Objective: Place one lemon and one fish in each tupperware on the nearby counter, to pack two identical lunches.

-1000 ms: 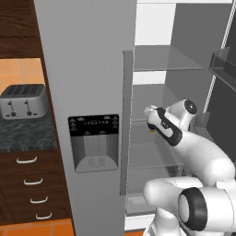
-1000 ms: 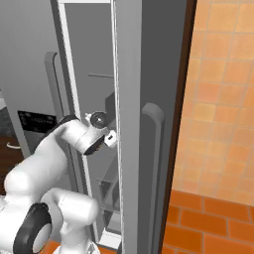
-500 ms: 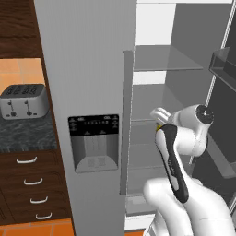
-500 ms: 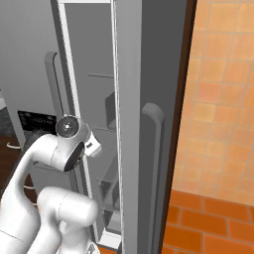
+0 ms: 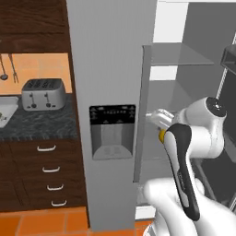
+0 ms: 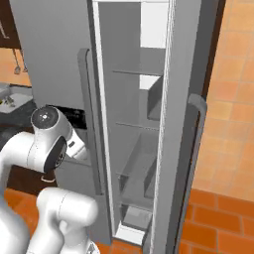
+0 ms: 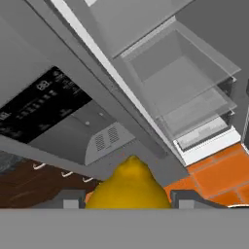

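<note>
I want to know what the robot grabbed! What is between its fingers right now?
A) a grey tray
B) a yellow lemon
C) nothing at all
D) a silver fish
B: in the hand view a yellow lemon sits between the two finger tips of the gripper, with the open fridge beyond it.

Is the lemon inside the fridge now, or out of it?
Out: the lemon sits between the gripper tips, in front of the open fridge.
</note>
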Controlling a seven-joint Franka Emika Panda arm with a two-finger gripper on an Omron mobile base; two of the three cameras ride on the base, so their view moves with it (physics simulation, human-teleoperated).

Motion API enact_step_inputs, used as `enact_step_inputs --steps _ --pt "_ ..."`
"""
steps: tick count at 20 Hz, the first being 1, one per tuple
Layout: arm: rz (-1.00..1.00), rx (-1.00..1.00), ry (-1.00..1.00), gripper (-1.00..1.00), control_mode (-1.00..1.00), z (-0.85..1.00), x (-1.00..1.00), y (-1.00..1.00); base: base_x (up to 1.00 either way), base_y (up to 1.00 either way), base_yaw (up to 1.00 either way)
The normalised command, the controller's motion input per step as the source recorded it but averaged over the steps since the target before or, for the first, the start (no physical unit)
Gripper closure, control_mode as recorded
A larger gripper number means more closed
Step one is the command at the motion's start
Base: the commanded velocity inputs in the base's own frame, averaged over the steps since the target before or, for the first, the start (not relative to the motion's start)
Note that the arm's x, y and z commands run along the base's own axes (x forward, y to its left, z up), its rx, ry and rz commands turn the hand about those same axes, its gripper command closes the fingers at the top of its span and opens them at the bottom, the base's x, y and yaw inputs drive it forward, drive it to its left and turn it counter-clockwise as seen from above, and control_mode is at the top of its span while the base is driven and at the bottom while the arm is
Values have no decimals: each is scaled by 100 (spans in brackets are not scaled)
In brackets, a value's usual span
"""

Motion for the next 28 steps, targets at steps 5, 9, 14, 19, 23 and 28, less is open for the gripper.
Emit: enact_step_inputs --steps 5,9,14,19,23,28 --pt "0 0 0 100 100 0 0 0 -33 100 25" --pt "0 0 0 100 100 0 0 0 61 100 22" --pt "0 0 0 100 100 0 0 0 90 100 16" --pt "0 0 0 100 100 0 0 0 100 100 6" --pt "0 0 0 100 100 0 0 0 100 100 1" --pt "0 0 0 100 100 0 0 0 90 100 0"
